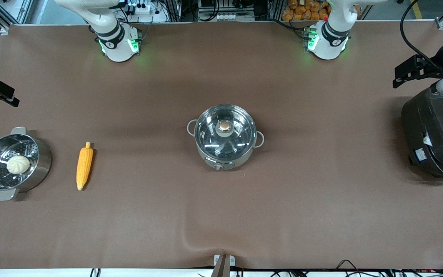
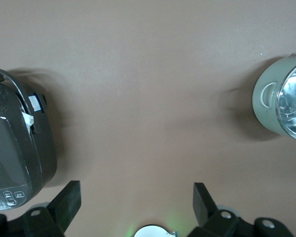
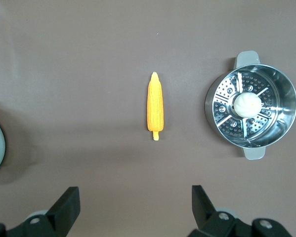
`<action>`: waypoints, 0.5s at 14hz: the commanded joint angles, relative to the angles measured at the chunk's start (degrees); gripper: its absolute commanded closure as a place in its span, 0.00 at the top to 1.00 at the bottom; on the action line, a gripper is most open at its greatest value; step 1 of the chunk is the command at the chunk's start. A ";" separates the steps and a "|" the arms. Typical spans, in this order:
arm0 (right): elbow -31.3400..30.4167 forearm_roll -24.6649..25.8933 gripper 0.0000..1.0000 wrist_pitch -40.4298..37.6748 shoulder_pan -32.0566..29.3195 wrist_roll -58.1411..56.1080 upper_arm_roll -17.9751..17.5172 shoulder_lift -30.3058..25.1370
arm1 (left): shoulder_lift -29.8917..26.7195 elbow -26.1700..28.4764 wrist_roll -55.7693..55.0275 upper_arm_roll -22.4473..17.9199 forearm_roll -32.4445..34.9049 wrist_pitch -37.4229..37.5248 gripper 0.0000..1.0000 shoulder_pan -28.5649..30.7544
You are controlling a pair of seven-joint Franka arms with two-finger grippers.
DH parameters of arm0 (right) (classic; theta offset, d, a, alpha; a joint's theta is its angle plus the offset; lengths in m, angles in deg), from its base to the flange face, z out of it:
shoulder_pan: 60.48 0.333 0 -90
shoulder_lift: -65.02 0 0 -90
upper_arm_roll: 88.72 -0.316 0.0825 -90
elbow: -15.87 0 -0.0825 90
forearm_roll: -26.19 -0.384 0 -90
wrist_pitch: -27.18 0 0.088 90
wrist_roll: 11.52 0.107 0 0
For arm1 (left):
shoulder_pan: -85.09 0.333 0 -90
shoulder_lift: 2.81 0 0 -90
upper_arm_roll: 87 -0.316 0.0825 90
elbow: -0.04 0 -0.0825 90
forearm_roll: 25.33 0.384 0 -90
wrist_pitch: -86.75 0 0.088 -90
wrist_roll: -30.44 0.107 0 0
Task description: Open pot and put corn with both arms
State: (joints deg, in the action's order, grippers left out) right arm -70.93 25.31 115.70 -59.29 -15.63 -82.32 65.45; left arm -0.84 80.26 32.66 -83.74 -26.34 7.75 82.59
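The pot (image 1: 225, 136) sits at the middle of the brown desk (image 1: 221, 215), its glass lid (image 1: 224, 132) seated on the rim with the copper-coloured knob (image 1: 225, 125) at the centre and a small loop handle at each side; its grey base shows a front knob (image 1: 217, 166) on the side nearer the front camera. In the left wrist view only part of the pot (image 2: 281, 98) appears at the edge. The corn (image 1: 84, 166) lies flat on the desk toward the right arm's end, well apart from the pot, its pale stub end pointing toward the robots' bases; the right wrist view shows the cob (image 3: 156, 105) lying alone on the bare cloth. Just beside it, closer to the desk's end, stands a steel steamer pot (image 1: 14, 163) with a perforated insert and a pale bun (image 1: 18, 164) resting in it. A big black cooker (image 1: 435, 132) stands at the left arm's end. The right gripper (image 3: 135, 205) hangs above the desk near the corn, its fingers spread wide and holding nothing. The left gripper (image 2: 137, 202) hangs above the cooker's end of the desk, likewise spread wide and empty.
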 commanded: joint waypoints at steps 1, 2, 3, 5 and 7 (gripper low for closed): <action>0.68 -0.53 1.00 -0.89 0.22 0.68 0.20 0.27 | -0.21 0.20 1.29 0.34 0.66 0.34 1.00 0.22; 0.68 -0.44 1.00 -0.98 0.22 0.60 0.20 0.27 | -0.12 0.03 1.12 0.34 0.48 0.33 1.00 0.13; 0.68 -0.44 1.00 -1.07 0.13 0.51 0.20 0.27 | 0.14 -0.58 1.12 0.25 0.48 0.33 1.00 0.05; 0.50 -0.35 1.00 -1.33 0.13 0.16 0.20 0.27 | 1.45 -1.46 0.68 0.43 0.66 0.33 1.00 -0.22; 0.41 -0.35 1.00 -1.68 0.48 0.68 0.20 0.36 | 2.86 -2.08 0.24 0.43 0.83 0.33 1.00 -1.09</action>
State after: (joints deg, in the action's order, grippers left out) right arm -70.94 25.29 114.80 -59.29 -15.63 -82.31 65.54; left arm -0.07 80.11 32.66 -83.54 -26.34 7.65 82.38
